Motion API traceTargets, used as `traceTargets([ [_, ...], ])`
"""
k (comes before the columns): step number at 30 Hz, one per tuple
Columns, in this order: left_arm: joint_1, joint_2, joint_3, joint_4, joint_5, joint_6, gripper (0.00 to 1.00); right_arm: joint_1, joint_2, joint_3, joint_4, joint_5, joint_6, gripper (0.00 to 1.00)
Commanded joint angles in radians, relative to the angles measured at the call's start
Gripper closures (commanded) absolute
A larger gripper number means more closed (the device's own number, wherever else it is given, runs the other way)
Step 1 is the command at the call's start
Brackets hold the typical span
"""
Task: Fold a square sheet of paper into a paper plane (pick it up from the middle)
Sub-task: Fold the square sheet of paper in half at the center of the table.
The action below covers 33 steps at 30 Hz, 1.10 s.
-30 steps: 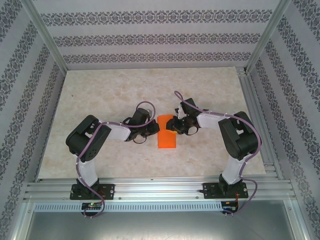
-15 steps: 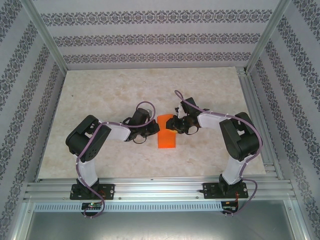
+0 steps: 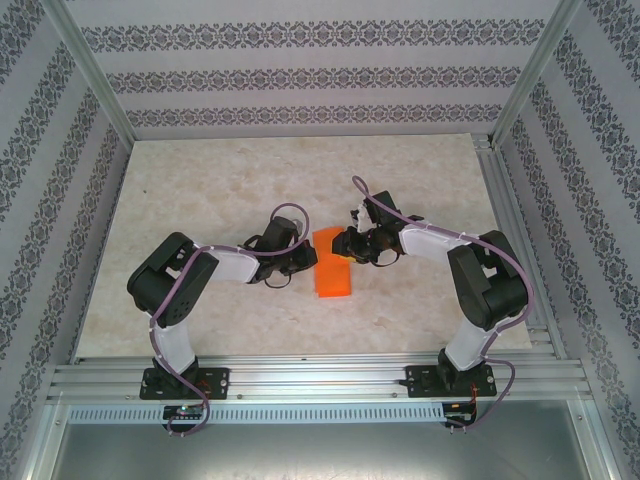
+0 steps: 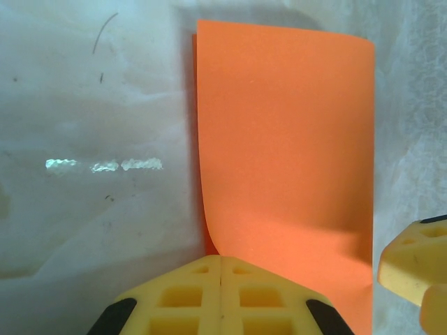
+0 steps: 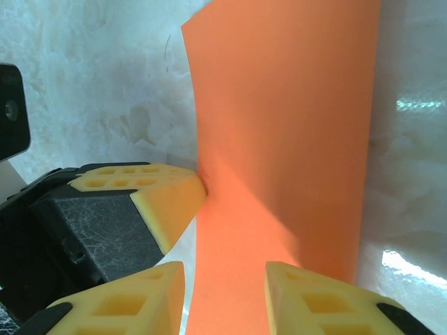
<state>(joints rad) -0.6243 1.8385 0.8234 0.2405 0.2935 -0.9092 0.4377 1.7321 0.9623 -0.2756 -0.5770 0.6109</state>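
The square sheet of paper lies on the table between the two arms, bright orange and folded over into an upright rectangle, not a pointed plane. My left gripper is shut. Its joined yellow tips press against the paper's left edge, where the top layer curls up a little. My right gripper is open at the sheet's far end, with one yellow finger over the paper, the other just off its left edge, and no grip on it. One right finger shows in the left wrist view. In the top view the left gripper and right gripper nearly meet over the sheet.
The pale marbled tabletop has free room to the left, right and back. Patterned walls and aluminium frame rails bound it. Both arm bases sit on the front rail.
The right gripper has risen slightly over the paper's far end, and its jaws have parted a touch. The left gripper and the paper have stayed put.
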Motion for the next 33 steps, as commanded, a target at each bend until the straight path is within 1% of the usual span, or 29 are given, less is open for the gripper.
traceTargets([
  [1,-0.014,0.011,0.006,0.025,0.007,-0.009,1.0,-0.008,-0.028,0.02,-0.01,0.0,-0.02,0.64],
  [9,-0.015,0.027,-0.003,0.098,0.051,-0.051,0.99,-0.02,-0.037,0.022,-0.026,-0.005,-0.032,0.64],
  [14,-0.015,0.041,0.007,0.052,0.029,-0.019,0.99,-0.026,-0.042,0.015,-0.011,-0.03,-0.029,0.64],
  [18,-0.016,0.073,0.012,0.062,0.042,-0.009,0.99,-0.032,-0.06,0.0,0.01,-0.043,-0.018,0.63],
  [23,-0.016,0.086,0.017,0.064,0.046,-0.006,0.98,-0.039,-0.072,-0.01,-0.006,-0.032,-0.025,0.63],
  [26,-0.016,0.088,0.015,0.06,0.047,-0.003,0.98,-0.043,-0.082,-0.025,-0.011,-0.026,-0.027,0.67],
  [29,-0.015,0.089,0.022,0.048,0.049,0.005,0.98,-0.043,-0.075,-0.047,0.017,-0.048,-0.015,0.74],
  [33,-0.016,0.093,0.033,0.033,0.054,0.016,0.98,-0.045,-0.056,-0.063,0.044,-0.055,-0.005,0.76],
])
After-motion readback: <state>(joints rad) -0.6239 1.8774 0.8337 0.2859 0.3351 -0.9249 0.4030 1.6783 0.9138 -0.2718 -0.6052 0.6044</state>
